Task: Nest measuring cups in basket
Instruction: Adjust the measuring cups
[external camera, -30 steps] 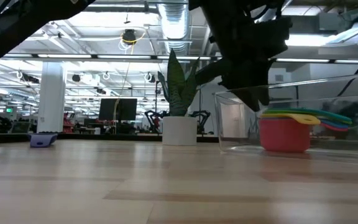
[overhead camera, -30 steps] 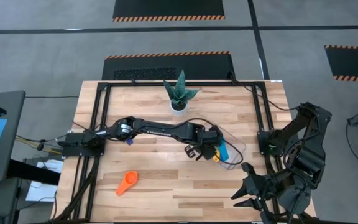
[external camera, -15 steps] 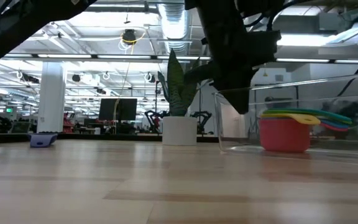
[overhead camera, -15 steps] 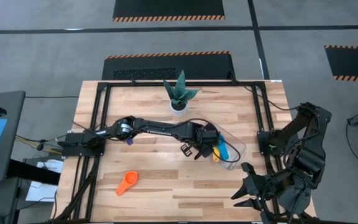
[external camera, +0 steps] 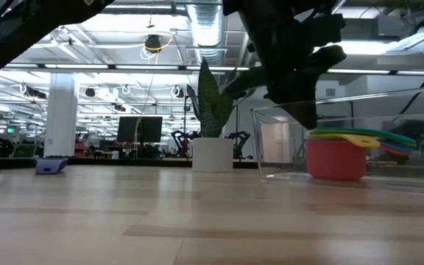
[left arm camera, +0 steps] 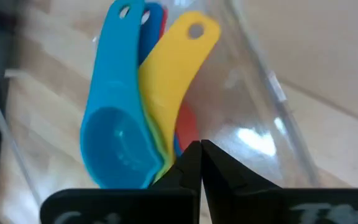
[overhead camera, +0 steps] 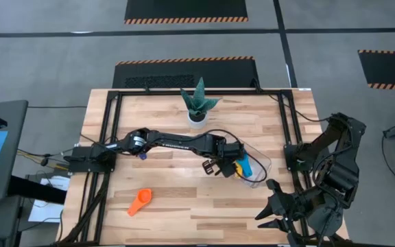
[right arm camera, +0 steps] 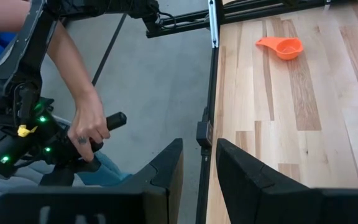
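Pulled slightly back from where it hung half a second ago, the left gripper [overhead camera: 212,167] now sits at the basket's [overhead camera: 260,167] near rim, fingers [left arm camera: 191,168] pressed together and empty.

Just beyond those fingertips, inside the clear basket, lies the nested stack: a light blue cup [left arm camera: 118,140] uppermost, a yellow cup [left arm camera: 173,74] under it, and a red cup [external camera: 336,160] at the base. Well apart on the bare table [overhead camera: 170,199] rest the orange cup [overhead camera: 140,202] near the front edge and a dark blue cup [external camera: 50,166] beside the left arm. A potted plant [overhead camera: 198,103] stands at the back. Off the table's right corner the right gripper [right arm camera: 197,163] waits with its fingers spread, a person's hand [right arm camera: 91,127] on a controller beyond it.
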